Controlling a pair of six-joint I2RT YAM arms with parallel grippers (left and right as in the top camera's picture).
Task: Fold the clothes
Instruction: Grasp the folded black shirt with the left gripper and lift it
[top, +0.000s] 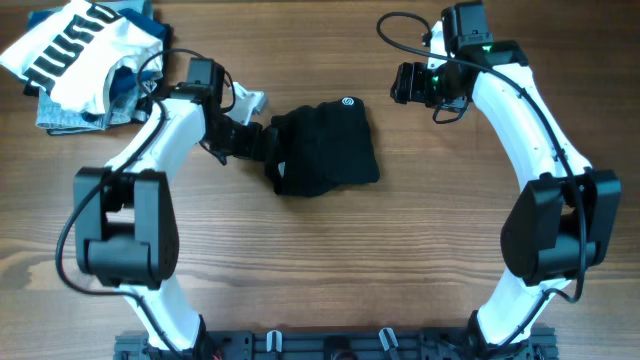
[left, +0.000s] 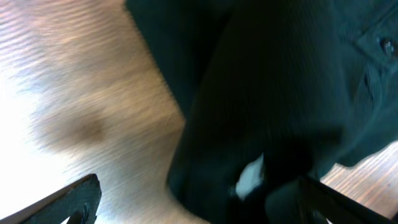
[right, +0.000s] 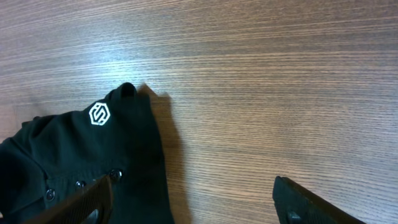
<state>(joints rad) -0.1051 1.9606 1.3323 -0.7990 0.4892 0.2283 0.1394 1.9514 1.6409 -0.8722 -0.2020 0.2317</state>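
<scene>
**Left claw open at the shirt's edge; right claw open and apart from it**

The left gripper (top: 262, 140) is standing open. In the left wrist view its two fingers (left: 71, 199) are sitting wide apart at the bottom corners, and dark fabric is filling much of the space between them. That view is blurred, so it does not show whether either finger is touching the cloth. A small white patch (left: 250, 177) is showing on the fabric near the right-hand finger.

The right gripper (top: 397, 82) is also standing open. Its fingers (right: 81, 202) are spread in the right wrist view, and bare wood and part of the shirt are lying between them. It is hanging to the right of the garment and apart from it.

The black shirt (top: 325, 148) is lying bunched in a compact heap near the middle of the table (top: 330, 260), toward the far side. The left gripper is meeting its left edge. A white hexagonal logo (right: 98, 114) is facing up near the heap's upper right corner, and small dark buttons (right: 79, 184) are showing lower down on the fabric.

At the table's far left corner, a white garment with black stripes (top: 70, 45) is resting on top of blue and grey folded garments (top: 65, 112), well apart from the shirt.
</scene>
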